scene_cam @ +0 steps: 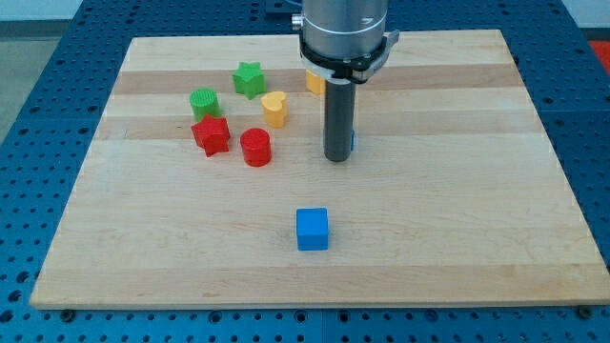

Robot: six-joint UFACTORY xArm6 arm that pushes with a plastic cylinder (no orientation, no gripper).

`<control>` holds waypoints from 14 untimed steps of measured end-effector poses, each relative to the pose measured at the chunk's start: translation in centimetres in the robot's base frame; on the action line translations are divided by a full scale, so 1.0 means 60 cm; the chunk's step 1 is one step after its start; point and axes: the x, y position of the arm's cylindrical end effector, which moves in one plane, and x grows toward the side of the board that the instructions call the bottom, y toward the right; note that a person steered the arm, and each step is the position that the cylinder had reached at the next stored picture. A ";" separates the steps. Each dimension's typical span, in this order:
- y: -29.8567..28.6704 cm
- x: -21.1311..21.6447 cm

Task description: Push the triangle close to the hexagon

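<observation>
Status: my tip (pixel 336 159) sits on the board (pixel 457 191), right of centre. Blue block (pixel 351 140) shows only as a sliver at the rod's right edge, touching or just behind it. Shape not readable, but I judge it the triangle, since no other triangle is in view. Orange block (pixel 314 82), half hidden under the arm's collar toward the view's top, is prob. the hexagon; shape unconfirmed.

Jaws: none fitted, rod only, so nothing is clamped.

Handling: small rigid block, looks light; should slide easily on smooth wood and will rotate if struck off-centre.

Contact pt: middle of a flat face, on the side away from the orange block, i.e. view's bottom-right. Keep clear of yellow heart (pixel 274 108) and red cylinder (pixel 255 147). Blue cube (pixel 312 229) lies well apart, 1 block alone near the view's bottom.
</observation>
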 end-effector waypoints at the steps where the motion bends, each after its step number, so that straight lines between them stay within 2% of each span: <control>1: 0.008 -0.015; 4: 0.070 -0.023; 7: -0.013 -0.052; 10: 0.002 -0.055; 13: 0.000 -0.123; 14: 0.000 -0.118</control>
